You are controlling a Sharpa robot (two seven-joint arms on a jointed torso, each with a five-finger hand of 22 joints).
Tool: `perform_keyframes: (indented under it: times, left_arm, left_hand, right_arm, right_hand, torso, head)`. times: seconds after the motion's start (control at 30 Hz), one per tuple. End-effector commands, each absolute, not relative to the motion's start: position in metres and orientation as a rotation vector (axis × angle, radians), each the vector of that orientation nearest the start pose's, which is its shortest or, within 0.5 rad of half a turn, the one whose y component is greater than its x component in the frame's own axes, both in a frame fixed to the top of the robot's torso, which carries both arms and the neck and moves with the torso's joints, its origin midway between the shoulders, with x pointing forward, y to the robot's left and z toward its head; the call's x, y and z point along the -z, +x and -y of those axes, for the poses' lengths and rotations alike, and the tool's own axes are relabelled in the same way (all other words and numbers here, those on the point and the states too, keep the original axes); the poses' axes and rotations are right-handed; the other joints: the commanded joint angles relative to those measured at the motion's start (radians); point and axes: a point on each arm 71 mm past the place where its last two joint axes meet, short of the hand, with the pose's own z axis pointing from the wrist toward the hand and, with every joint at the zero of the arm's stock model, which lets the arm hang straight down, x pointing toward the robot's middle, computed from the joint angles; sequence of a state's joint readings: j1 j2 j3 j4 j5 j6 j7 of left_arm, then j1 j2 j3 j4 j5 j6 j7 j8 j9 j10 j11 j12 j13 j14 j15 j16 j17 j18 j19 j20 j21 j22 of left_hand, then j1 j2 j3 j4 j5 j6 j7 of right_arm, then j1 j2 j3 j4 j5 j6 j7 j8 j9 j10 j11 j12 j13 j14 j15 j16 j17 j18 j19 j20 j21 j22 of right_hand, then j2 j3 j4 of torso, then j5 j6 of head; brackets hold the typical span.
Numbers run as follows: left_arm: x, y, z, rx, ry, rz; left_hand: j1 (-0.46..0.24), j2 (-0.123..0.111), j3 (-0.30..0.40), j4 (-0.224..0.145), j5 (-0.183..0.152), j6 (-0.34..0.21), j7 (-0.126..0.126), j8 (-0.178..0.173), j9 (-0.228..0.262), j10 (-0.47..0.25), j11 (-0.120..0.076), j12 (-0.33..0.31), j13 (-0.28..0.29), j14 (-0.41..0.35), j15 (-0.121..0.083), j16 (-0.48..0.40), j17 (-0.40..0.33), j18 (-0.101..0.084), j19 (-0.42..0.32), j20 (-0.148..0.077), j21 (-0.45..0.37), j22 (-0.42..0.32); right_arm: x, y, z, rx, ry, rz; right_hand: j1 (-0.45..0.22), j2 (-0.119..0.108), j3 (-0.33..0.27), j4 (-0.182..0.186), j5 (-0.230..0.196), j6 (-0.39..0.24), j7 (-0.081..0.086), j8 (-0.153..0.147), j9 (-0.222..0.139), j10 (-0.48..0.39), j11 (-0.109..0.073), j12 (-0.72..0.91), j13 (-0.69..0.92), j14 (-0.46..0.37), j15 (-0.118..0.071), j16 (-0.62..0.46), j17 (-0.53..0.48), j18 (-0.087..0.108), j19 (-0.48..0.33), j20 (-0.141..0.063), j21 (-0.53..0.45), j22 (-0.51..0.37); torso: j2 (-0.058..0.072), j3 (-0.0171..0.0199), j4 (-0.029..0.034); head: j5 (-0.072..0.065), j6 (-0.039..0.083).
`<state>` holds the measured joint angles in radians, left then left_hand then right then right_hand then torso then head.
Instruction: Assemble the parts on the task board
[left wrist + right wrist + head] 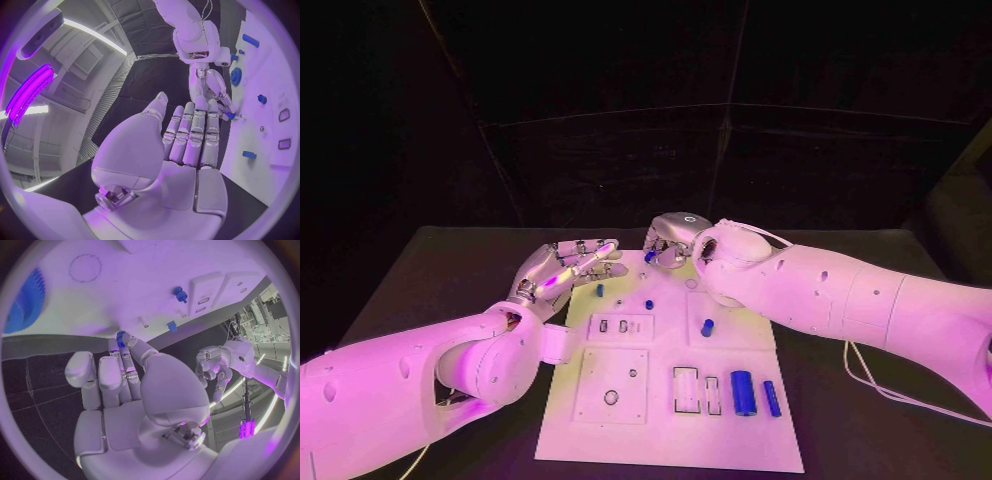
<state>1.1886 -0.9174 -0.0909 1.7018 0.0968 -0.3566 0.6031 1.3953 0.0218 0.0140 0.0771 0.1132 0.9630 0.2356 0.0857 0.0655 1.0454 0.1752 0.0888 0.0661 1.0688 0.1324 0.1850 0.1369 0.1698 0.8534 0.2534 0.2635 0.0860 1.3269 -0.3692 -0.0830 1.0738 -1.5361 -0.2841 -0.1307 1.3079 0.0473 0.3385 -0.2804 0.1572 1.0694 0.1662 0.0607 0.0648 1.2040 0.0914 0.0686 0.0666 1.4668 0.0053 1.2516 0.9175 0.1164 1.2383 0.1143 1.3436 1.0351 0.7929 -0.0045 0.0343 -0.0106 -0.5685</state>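
The white task board (733, 440) lies in the middle of the black table. My right hand (678, 238) hovers over the board's far edge and pinches a small blue part (651, 256) between thumb and finger; the right wrist view shows the same part (120, 335) at the fingertips (128, 342), just above the board (125, 285). My left hand (564, 266) is at the board's far left corner, fingers stretched out flat and holding nothing. In the left wrist view its fingers (194, 132) lie straight, with the right hand (209, 85) beyond them.
Loose blue parts lie on the board: a small peg (600, 290), another (648, 304), a short cylinder (707, 326), and two longer cylinders (743, 392) (772, 398) at the near right. A blue gear (25, 305) sits near the far edge. Black table (877, 430) surrounds the board.
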Motion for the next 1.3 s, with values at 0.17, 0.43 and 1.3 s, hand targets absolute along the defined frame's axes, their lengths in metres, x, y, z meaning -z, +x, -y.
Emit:
perform_keyframes:
  times: [0.17, 0.43, 1.3]
  left_arm:
    - [0.174, 0.447, -0.199, 1.71, -1.116, -1.269]
    - [0.174, 0.448, -0.2, 1.707, -1.116, -1.269]
    - [0.175, 0.453, -0.208, 1.718, -1.093, -1.261]
  left_hand:
    - [0.003, 0.01, 0.002, -0.002, -0.003, -0.002, 0.002, -0.004, -0.001, -0.003, 0.006, -0.004, -0.001, 0.004, 0.004, -0.005, 0.001, 0.015, 0.007, -0.002, -0.006, -0.001]
    - [0.003, 0.01, 0.002, -0.003, -0.003, -0.002, 0.002, -0.004, 0.0, -0.003, 0.006, -0.004, -0.001, 0.004, 0.004, -0.006, 0.001, 0.015, 0.007, -0.002, -0.006, -0.001]
    - [0.004, 0.008, 0.0, -0.008, -0.004, 0.002, -0.001, -0.002, 0.0, 0.001, 0.004, -0.002, 0.0, 0.01, 0.002, -0.009, 0.003, 0.015, 0.012, -0.003, -0.008, -0.004]
  right_arm:
    - [0.149, 0.565, 0.074, -0.523, -0.332, -1.568]
    - [0.148, 0.564, 0.076, -0.533, -0.324, -1.551]
    - [0.145, 0.537, 0.209, -0.549, 0.051, -1.698]
  right_hand:
    - [-0.01, -0.018, 0.015, 0.004, -0.012, -0.009, 0.007, 0.002, 0.0, -0.011, 0.006, -0.006, -0.002, -0.001, 0.006, 0.003, -0.008, -0.007, -0.007, 0.004, 0.003, -0.003]
    - [-0.052, -0.081, -0.016, 0.032, -0.031, -0.144, 0.012, 0.0, -0.001, -0.162, 0.027, -0.003, -0.004, -0.018, 0.024, -0.028, -0.072, 0.002, -0.039, 0.022, -0.024, -0.048]
    - [-0.086, -0.149, -0.275, 0.263, 0.115, -0.15, -0.024, 0.021, 0.007, 0.122, -0.043, 0.485, 0.411, 0.032, -0.03, 0.133, 0.194, -0.028, 0.067, -0.033, 0.048, 0.095]
  torso:
    - [0.001, 0.0006, 0.0003]
    - [0.001, 0.0014, -0.0022]
    - [-0.015, 0.0166, -0.03]
  head:
    - [0.002, -0.001]
    - [0.006, -0.003]
    - [-0.013, -0.002]
